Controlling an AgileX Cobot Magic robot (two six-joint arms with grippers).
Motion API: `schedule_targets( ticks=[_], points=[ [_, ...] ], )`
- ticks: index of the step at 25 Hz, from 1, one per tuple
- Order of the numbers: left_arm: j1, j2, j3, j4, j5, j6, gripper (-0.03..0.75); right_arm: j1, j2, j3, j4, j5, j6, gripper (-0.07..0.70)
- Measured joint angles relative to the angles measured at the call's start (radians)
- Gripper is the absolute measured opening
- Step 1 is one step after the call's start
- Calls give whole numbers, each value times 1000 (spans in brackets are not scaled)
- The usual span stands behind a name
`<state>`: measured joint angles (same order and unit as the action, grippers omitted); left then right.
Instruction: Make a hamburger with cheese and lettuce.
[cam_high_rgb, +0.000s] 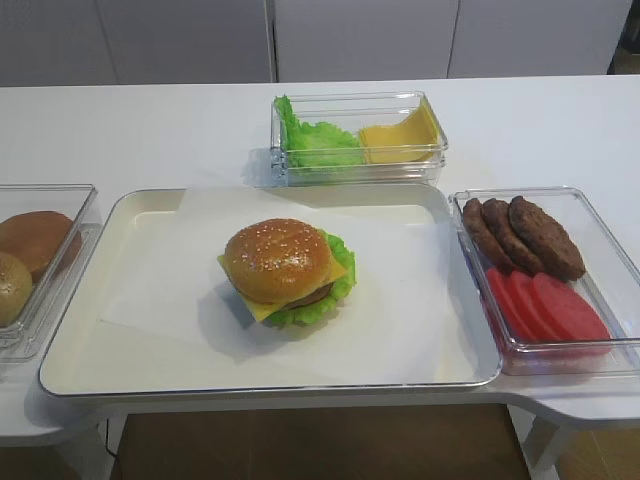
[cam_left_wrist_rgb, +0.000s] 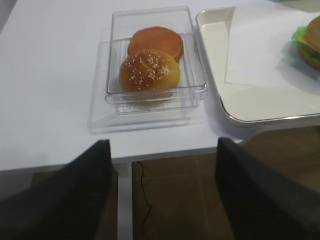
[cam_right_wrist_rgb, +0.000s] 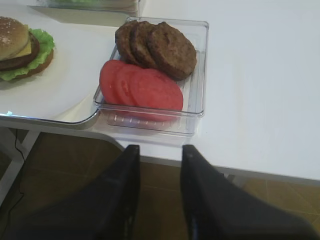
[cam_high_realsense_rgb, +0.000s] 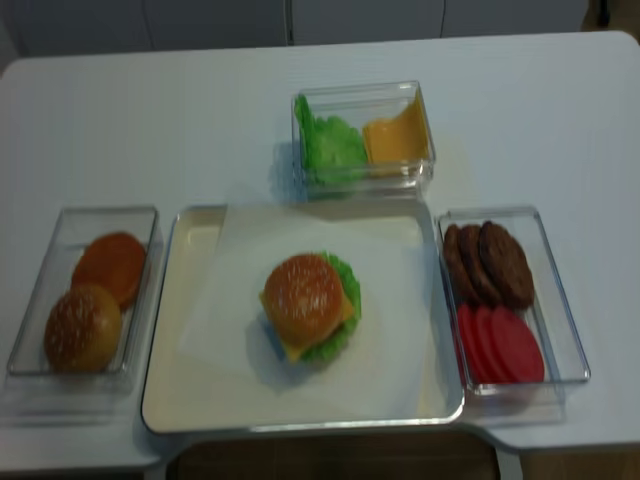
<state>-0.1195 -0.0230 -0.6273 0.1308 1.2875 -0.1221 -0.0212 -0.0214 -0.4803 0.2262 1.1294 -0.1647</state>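
The white tabletop (cam_high_rgb: 150, 120) carries everything, and both arms sit back past its near edge, over the brown floor. The cream tray (cam_high_rgb: 140, 370) with its sheet of white paper (cam_high_rgb: 400, 300) lies between the two grippers, ahead of them.

The hamburger (cam_high_rgb: 285, 270) stands on the paper in the middle of the tray, ahead and to the left of the right gripper (cam_right_wrist_rgb: 159, 165) and ahead and to the right of the left gripper (cam_left_wrist_rgb: 162, 165). Its sesame bun sits on top, the yellow cheese (cam_high_rgb: 262, 308) juts out as a corner below the bun, and the lettuce (cam_high_rgb: 340, 285) frills out on the side toward the right gripper. Nothing touches it.

Straight ahead of the right gripper is a clear box (cam_right_wrist_rgb: 197, 75) holding brown patties (cam_right_wrist_rgb: 160, 47) at the back and red tomato slices (cam_right_wrist_rgb: 142, 87) in front. This gripper is empty, its fingers a narrow gap apart.

Straight ahead of the left gripper is another clear box (cam_left_wrist_rgb: 150, 97) with a sesame bun top (cam_left_wrist_rgb: 149, 70) in front and a plain bun half (cam_left_wrist_rgb: 156, 42) behind. The left gripper stands wide and holds nothing.

Beyond the tray, farthest from both grippers, a third clear box (cam_high_rgb: 360, 170) holds loose green leaves (cam_high_rgb: 315, 140) and a pile of yellow slices (cam_high_rgb: 400, 135).
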Motion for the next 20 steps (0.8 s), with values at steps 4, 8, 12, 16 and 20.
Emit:
schedule_targets(
  ticks=[4,8,12,16,20],
  points=[
    [0,0,51,0,-24,-9,483,0,0,0,0,0,0,216],
    [0,0,112,0,-76,-13,483,0,0,0,0,0,0,216],
    [0,0,133,0,-90,-18,483,0,0,0,0,0,0,216],
    [0,0,138,-7,-93,-4,483,0,0,0,0,0,2,216],
    [0,0,138,-11,-93,8,483,0,0,0,0,0,2,216]
  ],
)
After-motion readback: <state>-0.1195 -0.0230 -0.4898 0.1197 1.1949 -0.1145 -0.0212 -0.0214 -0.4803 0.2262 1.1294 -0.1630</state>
